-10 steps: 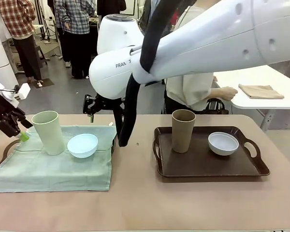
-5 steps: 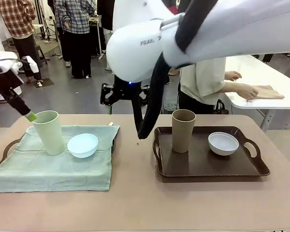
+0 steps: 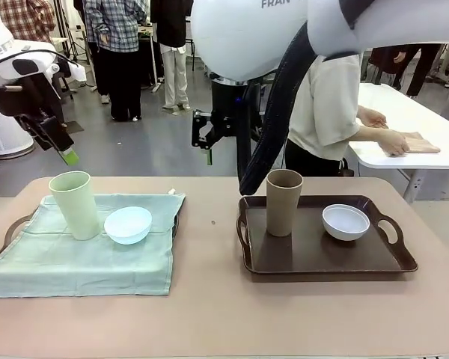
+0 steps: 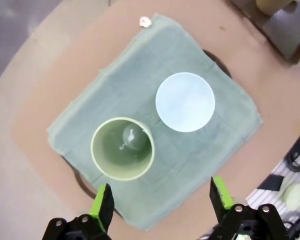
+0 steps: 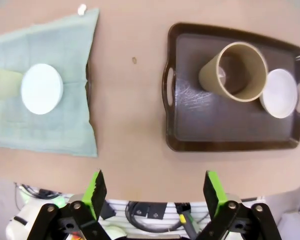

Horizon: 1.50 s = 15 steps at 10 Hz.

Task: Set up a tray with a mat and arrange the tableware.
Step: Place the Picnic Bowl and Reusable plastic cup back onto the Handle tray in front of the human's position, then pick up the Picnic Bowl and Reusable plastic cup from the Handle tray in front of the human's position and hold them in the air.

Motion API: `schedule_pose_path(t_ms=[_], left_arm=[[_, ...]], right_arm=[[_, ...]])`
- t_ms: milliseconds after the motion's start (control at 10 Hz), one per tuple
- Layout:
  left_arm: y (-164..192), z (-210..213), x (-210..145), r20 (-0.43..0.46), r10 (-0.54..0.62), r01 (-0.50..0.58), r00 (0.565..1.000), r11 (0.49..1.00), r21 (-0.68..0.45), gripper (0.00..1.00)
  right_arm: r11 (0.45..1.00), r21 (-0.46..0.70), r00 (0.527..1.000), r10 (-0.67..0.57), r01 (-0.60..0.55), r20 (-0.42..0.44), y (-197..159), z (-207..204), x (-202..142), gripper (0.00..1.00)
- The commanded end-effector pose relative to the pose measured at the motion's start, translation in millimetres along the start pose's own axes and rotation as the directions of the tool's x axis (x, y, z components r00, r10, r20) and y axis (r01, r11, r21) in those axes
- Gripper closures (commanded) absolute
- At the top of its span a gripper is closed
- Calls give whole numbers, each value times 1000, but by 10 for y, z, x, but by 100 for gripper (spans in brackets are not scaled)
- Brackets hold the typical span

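Tan tabletop [image 3: 209,314], people standing beyond. Pale green tall cup [image 3: 75,206], light blue round bowl [image 3: 128,224] on green cloth mat [image 3: 82,262]. Brown tall cup [image 3: 283,202], white round bowl [image 3: 346,222] on dark brown tray [image 3: 322,258]. Left pincer [image 4: 160,186], right pincer [image 5: 154,176] spread, empty, aloft.

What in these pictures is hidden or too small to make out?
- Front view: the left tray lies under the green mat; just its handles peek out.
- Left wrist view: the brown tray is cut off by the top edge.
- Left wrist view: a white speck at the mat's corner is too small to identify.
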<state>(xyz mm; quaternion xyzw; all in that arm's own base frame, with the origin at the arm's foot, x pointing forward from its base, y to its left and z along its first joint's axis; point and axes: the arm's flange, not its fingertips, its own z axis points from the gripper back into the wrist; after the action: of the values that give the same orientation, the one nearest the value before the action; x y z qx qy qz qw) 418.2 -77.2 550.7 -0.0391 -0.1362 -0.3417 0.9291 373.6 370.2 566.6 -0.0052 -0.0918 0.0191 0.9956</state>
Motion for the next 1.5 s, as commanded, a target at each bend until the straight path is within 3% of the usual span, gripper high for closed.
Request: schedule_pose_path(t_ms=[0, 1000, 1100, 1300, 1400], left_arm=[[84, -29, -131, 4, -27, 27, 1000, 999, 20, 0], [88, -18, -91, -1, -11, 11, 1000, 1000, -4, 0], [22, -63, -114, -29, 56, -57, 998, 998, -17, 0], [-163, -118, -260, -112, 197, -205, 974, 976, -67, 0], [-347, -103, -386, -147, 213, -225, 966, 972, -68, 0]], right_arm=[[999, 29, 1000, 20, -21, 13, 109, -50, -6, 0], [1000, 15, 1000, 17, -17, 12, 108, -34, -19, 0], [993, 25, 993, 112, -112, 33, -61, -145, -131, 0], [996, 27, 995, 87, -88, 50, -454, -232, -382, 0], [997, 16, 995, 75, -76, 68, -643, -226, -565, 0]])
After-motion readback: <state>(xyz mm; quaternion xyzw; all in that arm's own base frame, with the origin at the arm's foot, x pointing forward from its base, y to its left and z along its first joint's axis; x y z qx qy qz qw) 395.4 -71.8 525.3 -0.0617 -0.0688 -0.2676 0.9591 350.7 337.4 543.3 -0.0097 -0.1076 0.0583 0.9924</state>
